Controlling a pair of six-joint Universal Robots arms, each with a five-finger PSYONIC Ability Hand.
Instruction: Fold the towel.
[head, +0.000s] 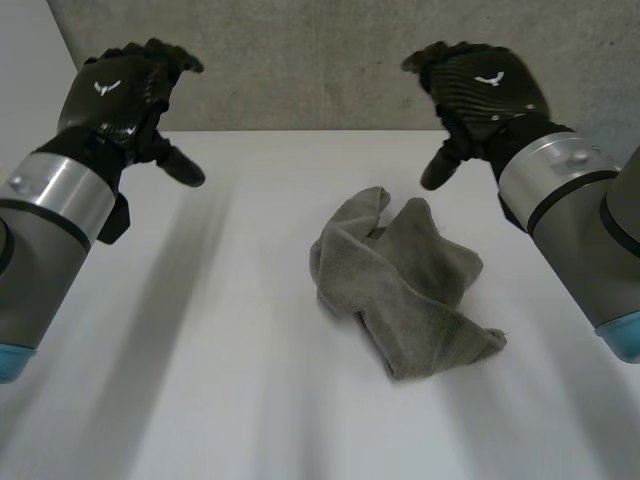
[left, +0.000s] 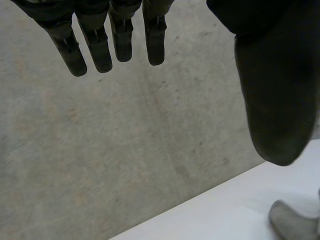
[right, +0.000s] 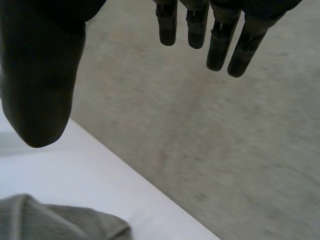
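This looks like a lab test bench to me: my plain white table (head: 200, 400) ends against a rough grey wall (head: 300, 60).

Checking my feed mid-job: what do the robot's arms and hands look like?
The left hand and right hand are black, each with a small white winged mark on its textured back, slim segmented fingers and a thick rounded thumb. A silver band joins each to a grey cylindrical arm with a light-blue cap.
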